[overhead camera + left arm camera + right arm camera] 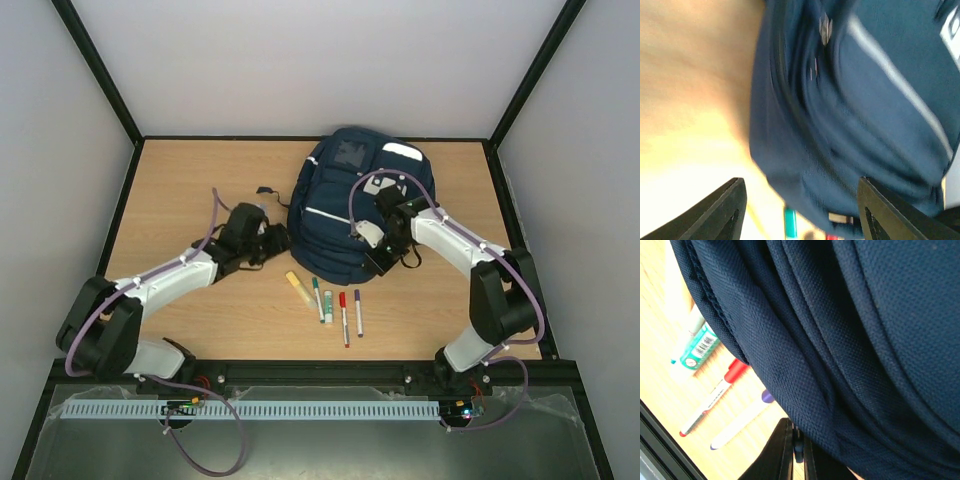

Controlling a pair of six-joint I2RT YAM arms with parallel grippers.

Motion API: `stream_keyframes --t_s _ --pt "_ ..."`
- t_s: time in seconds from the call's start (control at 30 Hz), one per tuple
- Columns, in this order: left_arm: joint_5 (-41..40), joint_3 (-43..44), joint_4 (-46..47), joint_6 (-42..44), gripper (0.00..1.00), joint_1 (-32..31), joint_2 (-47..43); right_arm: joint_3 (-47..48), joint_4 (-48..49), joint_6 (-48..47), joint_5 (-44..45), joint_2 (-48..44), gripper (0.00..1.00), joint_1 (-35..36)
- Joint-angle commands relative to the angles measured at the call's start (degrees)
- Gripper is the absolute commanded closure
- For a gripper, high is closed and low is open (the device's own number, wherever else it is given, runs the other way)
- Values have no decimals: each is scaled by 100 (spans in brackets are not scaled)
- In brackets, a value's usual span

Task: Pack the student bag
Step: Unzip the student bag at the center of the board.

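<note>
The student bag, navy with white stripes, lies flat at the back middle of the table. My left gripper is open at the bag's left edge; in the left wrist view its jaws stand wide apart with the bag's blue side just ahead. My right gripper is at the bag's near right corner. In the right wrist view it is shut on a small dark piece at the bag's edge, seemingly a zip pull, under folds of bag fabric.
Several pens lie in front of the bag: a yellow highlighter, a green marker, a red marker and a purple pen. The red marker and purple pen lie close to my right gripper.
</note>
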Motion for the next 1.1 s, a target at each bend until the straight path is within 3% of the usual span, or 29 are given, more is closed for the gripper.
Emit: stream_keyframes --t_s 0.0,0.23,0.57,0.6,0.63,0.67,0.77,1.07 --pt "219 -417 143 -767 37 -654 -167 306 -110 223 -350 95 99 122" --pt "211 -615 813 -1230 38 -1089 226 422 -58 356 -475 255 99 240" --pt "504 -482 1395 -1521 53 -1148 932 744 -122 466 -622 353 99 269" --pt "507 -477 1439 -1548 57 -1155 970 771 -135 468 -636 381 99 269" --pt "460 -469 1480 -1568 74 -1159 1042 804 -200 441 -643 465 99 269" --pt "398 -471 1456 -1567 82 -1155 1037 806 -250 395 -626 492 99 269" --pt "251 -486 1337 -1537 97 -1131 966 719 -524 134 -443 576 99 262" --pt "140 -742 1198 -1462 98 -951 600 435 -949 -441 -17 501 99 -699"
